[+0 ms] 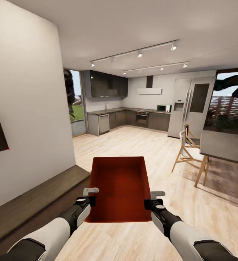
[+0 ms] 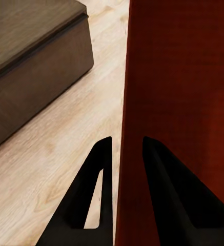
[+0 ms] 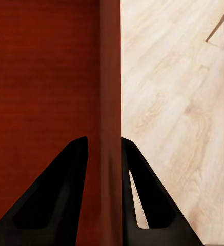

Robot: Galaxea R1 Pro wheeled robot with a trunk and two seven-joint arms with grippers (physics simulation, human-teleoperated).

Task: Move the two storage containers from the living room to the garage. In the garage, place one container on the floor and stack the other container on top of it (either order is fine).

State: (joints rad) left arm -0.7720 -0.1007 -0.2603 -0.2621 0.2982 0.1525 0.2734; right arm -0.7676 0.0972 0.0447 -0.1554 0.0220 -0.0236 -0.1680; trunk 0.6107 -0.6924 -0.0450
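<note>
The robot is in a big room with a light wood plank floor and a kitchen at the far end. A long low dark-wood cabinet runs along the wall on its left. In front of it, up off the floor, is one orange-red storage container. The left pincer is clamped on its left wall, and the right pincer is clamped on its right wall. I think the job has just begun: this bin must go to the garage, and the other one too.
</note>
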